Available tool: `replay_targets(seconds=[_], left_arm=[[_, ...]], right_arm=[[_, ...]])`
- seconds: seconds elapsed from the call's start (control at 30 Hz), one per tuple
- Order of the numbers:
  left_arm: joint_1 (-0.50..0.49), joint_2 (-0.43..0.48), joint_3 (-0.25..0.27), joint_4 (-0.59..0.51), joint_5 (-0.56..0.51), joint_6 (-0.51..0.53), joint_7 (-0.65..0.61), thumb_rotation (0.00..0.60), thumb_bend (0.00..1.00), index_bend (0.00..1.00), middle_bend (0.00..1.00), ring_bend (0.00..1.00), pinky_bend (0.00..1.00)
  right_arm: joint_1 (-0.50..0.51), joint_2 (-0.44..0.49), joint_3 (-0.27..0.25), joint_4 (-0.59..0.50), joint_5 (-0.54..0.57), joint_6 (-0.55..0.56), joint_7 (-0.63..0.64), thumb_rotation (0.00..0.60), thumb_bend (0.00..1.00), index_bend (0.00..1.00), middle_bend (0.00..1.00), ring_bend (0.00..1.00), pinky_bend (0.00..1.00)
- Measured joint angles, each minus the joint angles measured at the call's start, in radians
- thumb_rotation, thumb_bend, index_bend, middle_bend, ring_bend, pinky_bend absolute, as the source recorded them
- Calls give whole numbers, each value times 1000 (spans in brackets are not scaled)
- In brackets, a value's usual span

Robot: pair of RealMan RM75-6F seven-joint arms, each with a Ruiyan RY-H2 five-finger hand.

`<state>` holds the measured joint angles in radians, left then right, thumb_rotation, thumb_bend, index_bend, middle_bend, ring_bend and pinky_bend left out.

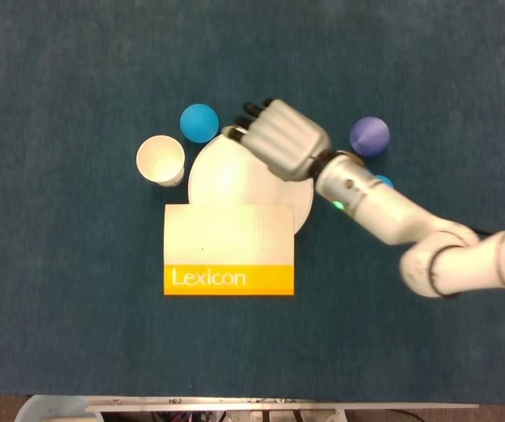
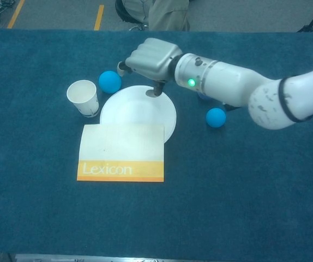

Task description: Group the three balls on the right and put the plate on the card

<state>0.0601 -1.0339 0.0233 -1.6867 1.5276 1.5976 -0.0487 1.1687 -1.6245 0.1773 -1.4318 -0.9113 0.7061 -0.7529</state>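
Observation:
My right hand [image 1: 276,139] [image 2: 150,57] hovers over the far part of the white plate [image 1: 226,180] [image 2: 132,114], fingers loosely bent and holding nothing. Its fingertips are just right of the large blue ball [image 1: 199,122] [image 2: 109,81], not touching it. The purple ball [image 1: 369,135] lies to the right; in the chest view my forearm hides it. The small blue ball [image 1: 382,182] [image 2: 216,117] lies just in front of the purple one, partly under the forearm in the head view. The white-and-yellow Lexicon card [image 1: 228,249] [image 2: 121,152] overlaps the plate's near edge. My left hand is out of sight.
A white paper cup [image 1: 161,160] [image 2: 83,97] stands upright left of the plate, close to the large blue ball. Dark blue cloth covers the table. My right forearm is to the right of the plate.

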Motion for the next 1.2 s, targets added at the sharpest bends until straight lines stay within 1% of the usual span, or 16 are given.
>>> replay_targets(seconds=[0.1,0.27,0.4,0.73,1.2], left_arm=[[12,5,2,0,-6,10,-5,600,436,354,309,271,208],[34,13,6,2,-17,28,-17,600,436,353,309,271,208],[46,17,8,7,-28,32,-28,600,436,353,309,271,208],[50,18,1,14,-37,24,-36,600,435,354,309,271,208],[60,17,-2,24,-55,11,-56,600,436,354,309,271,208]], right_arm=[[52,-64,9,74,55,-11,-30,600,267,211,276,192,363],[126,-155,22,193,115,-33,-55,600,268,200,265,181,350],[169,-204,31,267,149,-50,-56,600,268,192,252,168,337],[234,-286,47,429,173,-77,-32,600,268,191,250,167,336],[288,-418,63,699,182,-173,37,600,268,191,250,167,336]])
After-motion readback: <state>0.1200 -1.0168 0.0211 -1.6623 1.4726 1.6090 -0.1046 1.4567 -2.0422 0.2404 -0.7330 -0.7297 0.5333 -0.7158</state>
